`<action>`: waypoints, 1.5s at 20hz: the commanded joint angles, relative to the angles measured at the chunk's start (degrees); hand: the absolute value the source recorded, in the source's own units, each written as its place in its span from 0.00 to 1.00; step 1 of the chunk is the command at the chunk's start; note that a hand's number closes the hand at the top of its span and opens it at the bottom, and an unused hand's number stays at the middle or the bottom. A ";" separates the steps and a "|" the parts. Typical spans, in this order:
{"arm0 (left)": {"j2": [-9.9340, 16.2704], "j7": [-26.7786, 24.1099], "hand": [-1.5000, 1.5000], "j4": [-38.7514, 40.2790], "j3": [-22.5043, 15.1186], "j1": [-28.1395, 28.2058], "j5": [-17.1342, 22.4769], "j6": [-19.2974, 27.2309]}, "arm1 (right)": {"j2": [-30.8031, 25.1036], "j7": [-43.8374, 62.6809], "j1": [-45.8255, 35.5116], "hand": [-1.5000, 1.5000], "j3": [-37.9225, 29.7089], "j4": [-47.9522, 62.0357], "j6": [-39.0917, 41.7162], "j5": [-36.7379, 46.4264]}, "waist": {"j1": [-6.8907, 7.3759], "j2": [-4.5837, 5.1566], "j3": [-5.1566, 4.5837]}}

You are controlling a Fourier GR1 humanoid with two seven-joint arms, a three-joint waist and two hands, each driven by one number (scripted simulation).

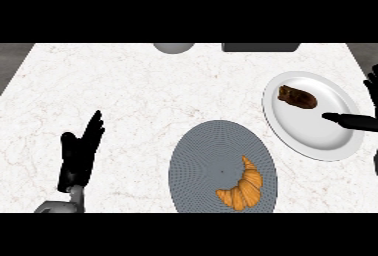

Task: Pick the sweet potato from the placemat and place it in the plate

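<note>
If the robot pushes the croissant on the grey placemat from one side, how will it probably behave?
The croissant is curved and lies flat on the placemat, so it would probably slide or pivot, not roll. It looks flaky, so it may be light for its size and could crumble under pressing fingers. The placemat looks thin and might shift with it.

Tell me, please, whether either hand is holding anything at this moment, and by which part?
Nothing is held. The sweet potato lies on the plate, apart from the open right hand; the left hand rests open.
</note>
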 commanded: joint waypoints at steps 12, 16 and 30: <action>-4.20 -4.02 0.50 6.96 3.13 -2.91 -3.21 -1.30 | 0.25 0.53 0.60 0.00 4.79 3.29 -8.93 1.88 | -0.08 0.04 -0.01; -1.77 0.62 0.50 -0.57 4.10 -0.05 -1.46 -4.47 | -3.24 -3.03 2.21 0.00 2.85 7.57 -7.84 1.15 | 0.10 0.05 0.01; -3.08 -3.62 0.50 3.25 6.04 0.18 -3.60 -5.69 | -8.40 -10.06 2.20 0.00 1.08 19.03 -10.05 0.23 | 0.17 0.11 0.02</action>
